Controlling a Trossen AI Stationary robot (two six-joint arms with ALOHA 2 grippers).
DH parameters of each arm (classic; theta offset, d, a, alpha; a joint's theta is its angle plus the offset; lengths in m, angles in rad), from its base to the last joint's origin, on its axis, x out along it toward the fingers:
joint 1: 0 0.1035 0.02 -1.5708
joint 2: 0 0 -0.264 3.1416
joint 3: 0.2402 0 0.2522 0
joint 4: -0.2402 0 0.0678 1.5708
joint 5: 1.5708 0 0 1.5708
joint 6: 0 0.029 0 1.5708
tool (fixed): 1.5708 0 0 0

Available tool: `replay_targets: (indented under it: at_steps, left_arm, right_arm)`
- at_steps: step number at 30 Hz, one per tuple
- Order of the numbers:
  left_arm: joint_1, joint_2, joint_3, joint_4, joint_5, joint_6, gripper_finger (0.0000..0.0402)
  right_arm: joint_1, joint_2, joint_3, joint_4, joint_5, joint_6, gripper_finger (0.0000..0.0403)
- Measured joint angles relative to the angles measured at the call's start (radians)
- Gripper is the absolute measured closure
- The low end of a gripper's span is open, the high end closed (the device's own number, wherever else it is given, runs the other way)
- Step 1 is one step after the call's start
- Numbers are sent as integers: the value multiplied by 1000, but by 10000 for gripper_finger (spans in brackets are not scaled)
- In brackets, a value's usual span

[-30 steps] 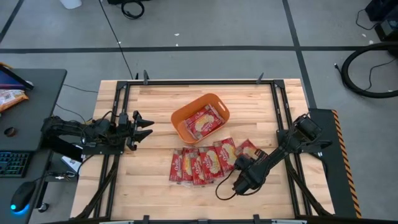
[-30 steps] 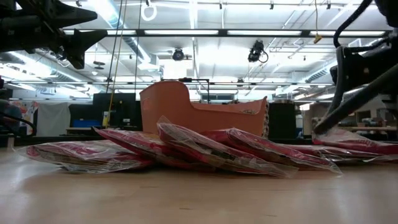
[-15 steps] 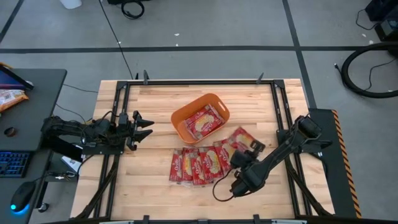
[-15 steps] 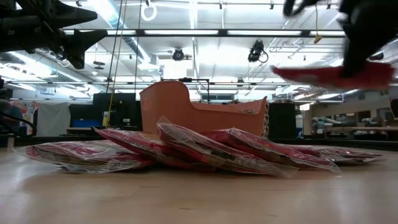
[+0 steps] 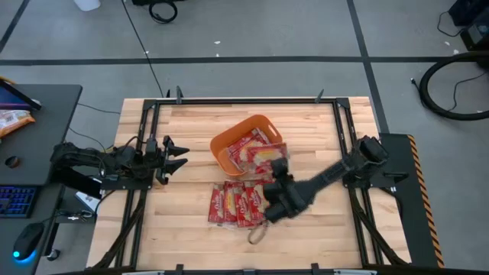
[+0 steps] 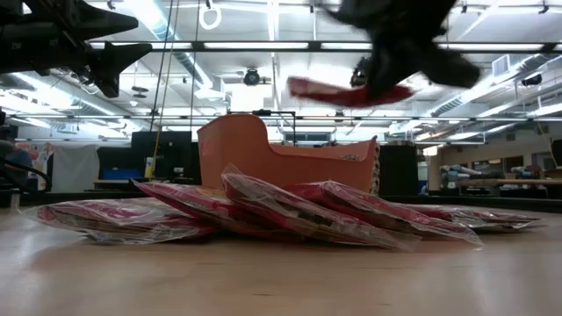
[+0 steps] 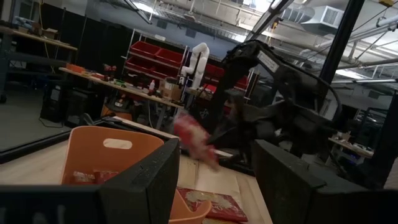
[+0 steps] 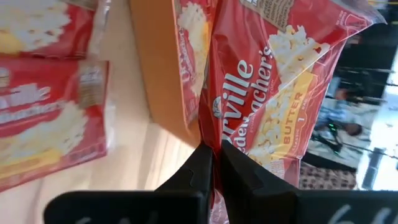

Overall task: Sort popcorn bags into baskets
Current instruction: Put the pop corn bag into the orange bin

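The orange basket stands mid-table and holds popcorn bags. Several more red popcorn bags lie overlapping in a row on the table near it, also in the low view. My right gripper is shut on one popcorn bag, held in the air at the basket's near right rim; the low view shows that bag above the basket. My left gripper waits open at the table's left, raised, facing the basket. My right gripper pinches the popcorn bag by one edge between its two fingers. It comes slanting from the table's near right side. The bag is lifted clear and sticks out ahead of the fingers, roughly level, over the basket's rim.
A black frame rail runs round the wooden tabletop. Bare wood lies left of the bag row and along the near edge. A desk with a keyboard and an orange and white snack bag stands beyond the table's left side.
My right gripper has risen from the right end of the bag row with one popcorn bag and swung toward the table's left and far side, up to the basket. That bag went from lying on the table to lifted clear. The other bags stayed put.
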Motion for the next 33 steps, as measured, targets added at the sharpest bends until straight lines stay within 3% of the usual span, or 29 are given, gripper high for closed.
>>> replay_targets:
  at_steps: [9, 13, 15, 17, 24, 29, 33]
  left_arm:
    - [0, 0, 0, 0, 0, 1, 196]
    - [0, 0, 0, 0, 0, 2, 196]
    - [0, 0, 0, 4, 0, 6, 196]
    - [0, 0, 0, 18, 0, 14, 196]
    - [0, 0, 0, 29, 36, 49, 191]
    - [-7, 52, 0, 71, 205, 53, 194]
    - [-49, 144, 0, 124, 248, 80, 198]
  right_arm:
    - [-248, 0, 0, 359, -175, -529, 375]
    - [-363, 0, 0, 453, -348, -644, 367]
    - [-417, 1, 0, 464, -458, -649, 348]
    - [-454, 1, 0, 452, -491, -638, 320]
    - [-427, -32, 0, 380, -319, -467, 218]
    - [-318, -109, -12, 343, -294, -292, 208]
    - [-224, -208, -124, 466, -316, -201, 214]
